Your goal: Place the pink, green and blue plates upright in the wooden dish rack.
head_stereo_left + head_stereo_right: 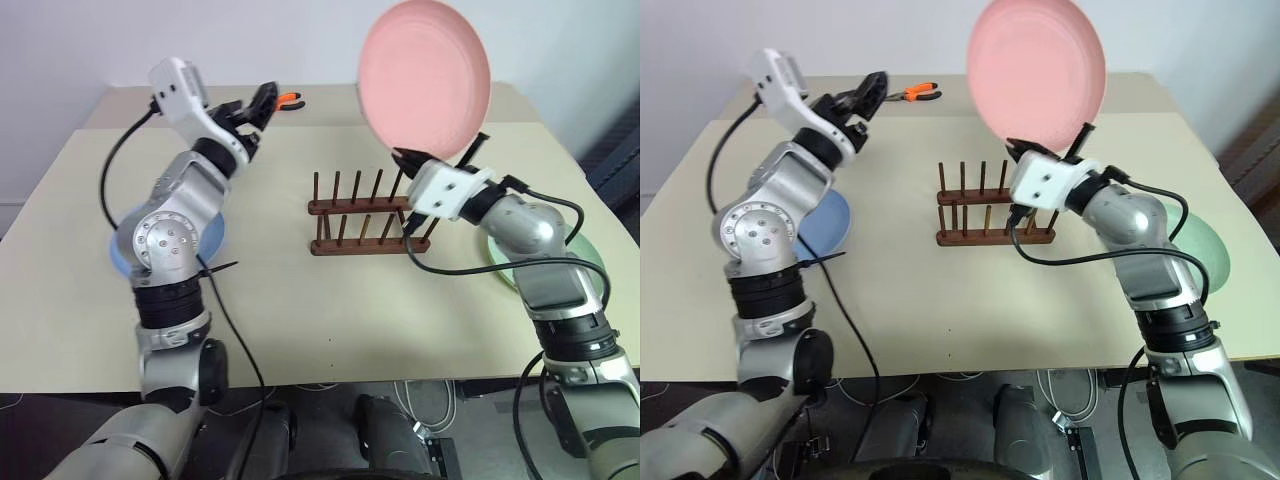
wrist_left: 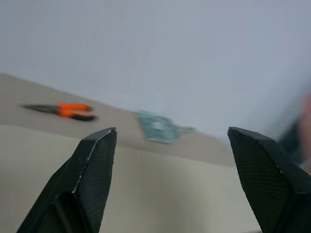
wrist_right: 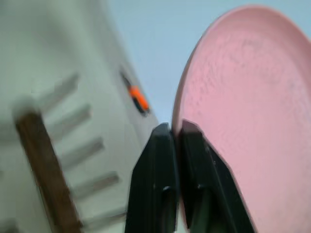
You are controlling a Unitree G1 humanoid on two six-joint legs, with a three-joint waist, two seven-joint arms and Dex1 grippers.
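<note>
Right wrist view is showing the right gripper [image 3: 176,133] pinching the rim of the pink plate [image 1: 425,75], holding it upright above the wooden dish rack [image 1: 365,215] on the desk [image 1: 300,310]. The left gripper [image 1: 262,105] is hanging with jaws spread wide. The blue plate [image 1: 830,222] is lying flat, the green plate [image 1: 1200,245] probably likewise.
</note>
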